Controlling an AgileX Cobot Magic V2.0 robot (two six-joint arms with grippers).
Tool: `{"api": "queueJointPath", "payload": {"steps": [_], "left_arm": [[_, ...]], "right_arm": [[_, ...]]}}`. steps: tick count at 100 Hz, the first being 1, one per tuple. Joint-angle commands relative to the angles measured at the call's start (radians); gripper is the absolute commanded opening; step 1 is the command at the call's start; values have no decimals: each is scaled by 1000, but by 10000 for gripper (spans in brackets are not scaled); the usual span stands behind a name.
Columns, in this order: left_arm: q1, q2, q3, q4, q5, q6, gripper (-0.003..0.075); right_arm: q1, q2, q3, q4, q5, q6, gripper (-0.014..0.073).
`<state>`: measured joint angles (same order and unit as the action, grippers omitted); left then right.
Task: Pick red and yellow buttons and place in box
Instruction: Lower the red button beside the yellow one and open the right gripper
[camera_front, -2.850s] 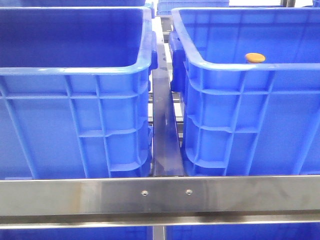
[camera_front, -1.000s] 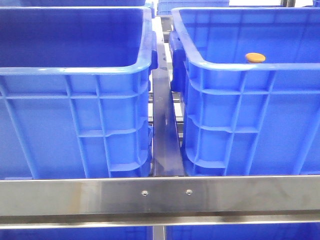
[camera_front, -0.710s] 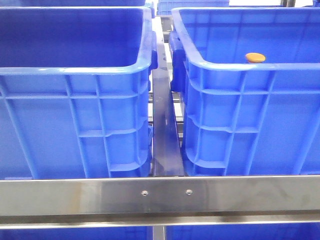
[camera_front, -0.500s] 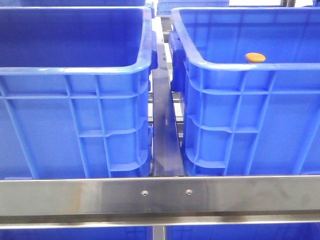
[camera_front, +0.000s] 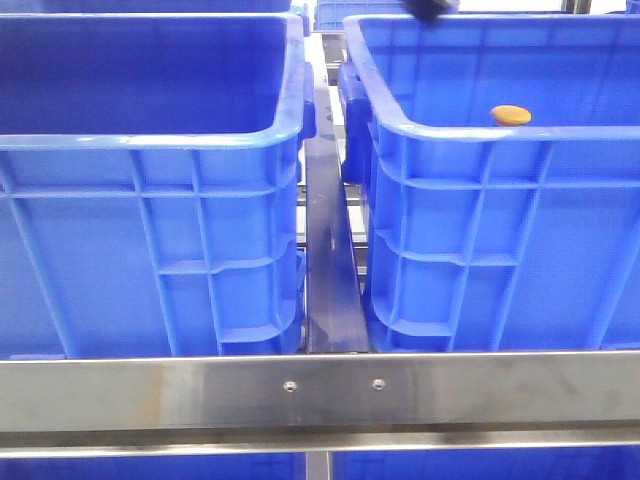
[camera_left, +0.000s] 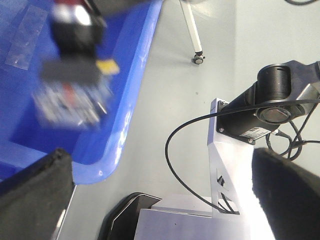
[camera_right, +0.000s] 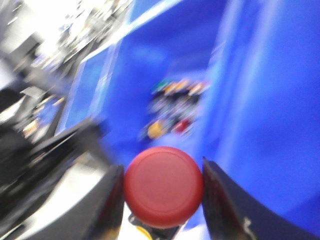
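Note:
A red button (camera_right: 163, 186) sits pinched between the two dark fingers of my right gripper (camera_right: 162, 189), which is shut on it; blurred blue boxes, one with a cluster of coloured buttons in it, and dark arm parts show behind. Seen from the front, two alike blue boxes stand side by side, one on the left (camera_front: 150, 135) and one on the right (camera_front: 450, 135). The yellow button (camera_front: 511, 115) lies inside the right one, just past its near rim. A dark bit of an arm (camera_front: 428, 8) shows above that box's far left corner. My left gripper (camera_left: 162, 195) is open and empty, off to the side of a blue box (camera_left: 125, 115).
A steel rail (camera_front: 320, 390) crosses in front of both boxes, and a metal bar (camera_front: 328, 250) runs between them. In the left wrist view there are grey floor, a camera on a white bracket (camera_left: 270, 107) with a black cable, and a blurred arm (camera_left: 75, 85) over the box.
A dark part of an arm has come into the top edge of the front view above the right box. The yellow button and both boxes have not moved.

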<state>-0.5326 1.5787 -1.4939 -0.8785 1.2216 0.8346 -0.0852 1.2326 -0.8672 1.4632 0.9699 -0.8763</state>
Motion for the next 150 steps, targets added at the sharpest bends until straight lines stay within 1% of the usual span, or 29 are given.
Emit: {"api": "queueJointPath", "payload": {"steps": [1, 11, 20, 42, 53, 65, 114, 131, 150], "left_arm": [[-4, -38, -32, -65, -4, 0, 679], [-4, -38, -32, -65, -4, 0, 679], [-4, -38, -32, -65, -4, 0, 679], [-4, -38, -32, -65, -4, 0, 679], [-4, -38, -32, -65, -4, 0, 679], [-4, -38, -32, -65, -4, 0, 679], [-4, -38, -32, -65, -4, 0, 679], [-4, -38, -32, -65, -15, 0, 679], [-4, -38, -32, -65, -18, 0, 679]], "right_arm": [[-41, -22, -44, 37, -39, -65, 245], [-74, -22, -75, -45, -122, -135, 245], [-81, -22, -104, -130, -221, -159, 245], [-81, -13, -131, -313, -564, -164, 245], [-81, 19, -131, -336, -693, -170, 245], [-81, 91, -149, -337, -775, -202, 245], [-79, 460, -385, -338, -780, -210, 245], [-79, 539, -436, -338, -781, -210, 245], [-79, 585, -458, -338, -782, -210, 245]]}}
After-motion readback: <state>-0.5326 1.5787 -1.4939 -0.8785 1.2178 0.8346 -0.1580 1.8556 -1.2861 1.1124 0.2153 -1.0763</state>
